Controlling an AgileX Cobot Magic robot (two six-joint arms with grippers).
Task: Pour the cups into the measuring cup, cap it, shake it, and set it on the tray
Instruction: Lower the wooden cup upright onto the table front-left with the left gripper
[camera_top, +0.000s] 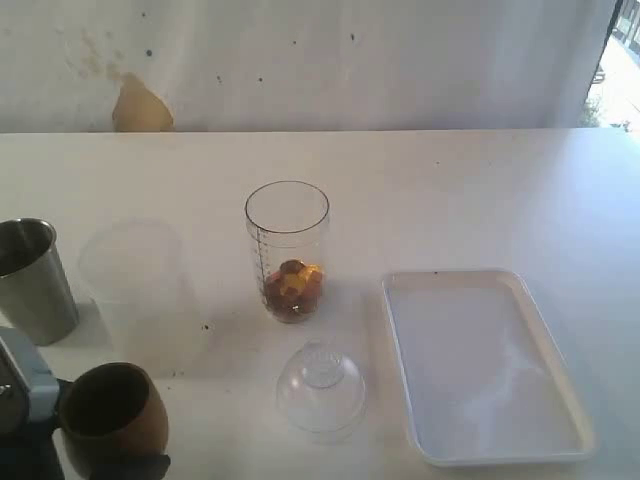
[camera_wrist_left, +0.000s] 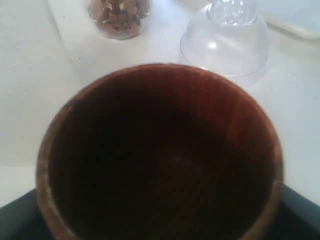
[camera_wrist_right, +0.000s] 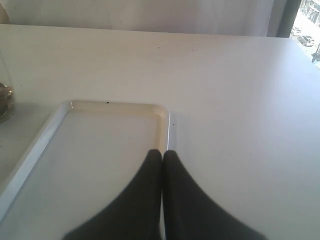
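Left jaws spread wide, gripping the brown wooden cup (camera_top: 112, 410) by its sides near the steel tumbler (camera_top: 35, 280); right jaws pressed together, holding nothing, over the white tray (camera_wrist_right: 100, 150).

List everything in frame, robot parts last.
measuring cup: 1, clear with dark scale, upright mid-table, uncapped
pieces: several, brown and yellow, in the measuring cup's bottom
dome lid: 1, clear, on the table, nearer the camera than the measuring cup
tray: 1, white, right of the measuring cup
steel tumbler: 1, silver, far left
frosted cup: 1, translucent, between steel tumbler and measuring cup
wooden cup: 1, brown, lower left, inside looks empty
table: 1, white
left gripper: 1, dark, gripping the wooden cup
right gripper: 1, black, shut, empty, over the tray's edge
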